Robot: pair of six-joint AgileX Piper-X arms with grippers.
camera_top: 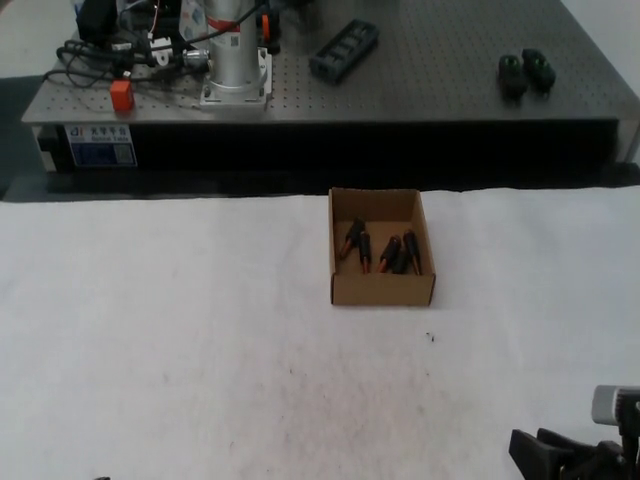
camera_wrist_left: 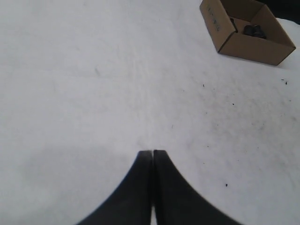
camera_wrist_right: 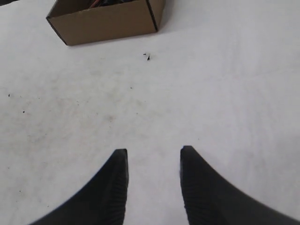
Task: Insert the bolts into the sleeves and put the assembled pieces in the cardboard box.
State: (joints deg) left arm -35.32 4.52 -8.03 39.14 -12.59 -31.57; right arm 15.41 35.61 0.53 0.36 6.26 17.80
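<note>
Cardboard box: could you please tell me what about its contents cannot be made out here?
- High view: the pieces in the cardboard box are too small to count or judge as assembled.
- Left wrist view: the box's wall and the picture's edge hide most pieces.
- Right wrist view: its near wall hides nearly all.

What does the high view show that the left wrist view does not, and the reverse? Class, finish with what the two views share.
High view, not left wrist view: the perforated metal bench behind the white cloth, with an orange block and a dark tray on it, and part of an arm at the near right corner. Left wrist view, not high view: the left gripper, its fingers closed together above the cloth. Shared: the white cloth, the open cardboard box and the dark pieces lying inside it.
</note>
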